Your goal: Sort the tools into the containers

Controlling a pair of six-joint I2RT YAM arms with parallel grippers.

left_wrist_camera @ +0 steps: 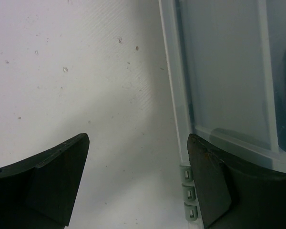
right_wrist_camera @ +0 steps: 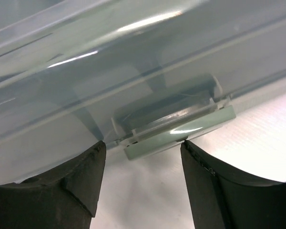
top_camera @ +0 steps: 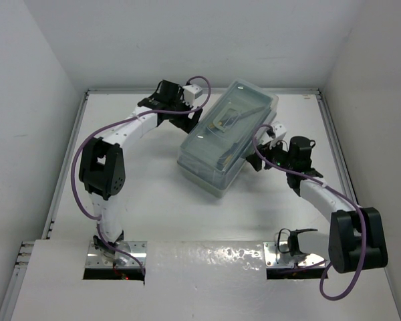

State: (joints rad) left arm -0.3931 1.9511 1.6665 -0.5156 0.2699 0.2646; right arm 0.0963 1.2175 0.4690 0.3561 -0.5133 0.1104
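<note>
The toolbox (top_camera: 228, 137) lies slanted mid-table with its translucent lid down. Through the lid I make out thin yellow-black tools (top_camera: 232, 120) on an upper tray and dark ones (top_camera: 225, 160) lower down; no tool lies loose on the table. My left gripper (top_camera: 195, 110) is open at the box's far left edge; in the left wrist view (left_wrist_camera: 138, 143) its right finger (left_wrist_camera: 214, 186) overlaps the lid rim beside the sage-green hinge (left_wrist_camera: 190, 193). My right gripper (top_camera: 257, 159) is open and empty at the box's right side (right_wrist_camera: 143, 148), just under the sage-green latch (right_wrist_camera: 181, 131), right fingertip touching it.
White walls (top_camera: 47, 87) close in the table on the left, back and right. Purple cables (top_camera: 80, 154) loop off both arms. Metal base plates (top_camera: 117, 257) sit at the near edge, with a black cable clip (top_camera: 291, 239) by the right base.
</note>
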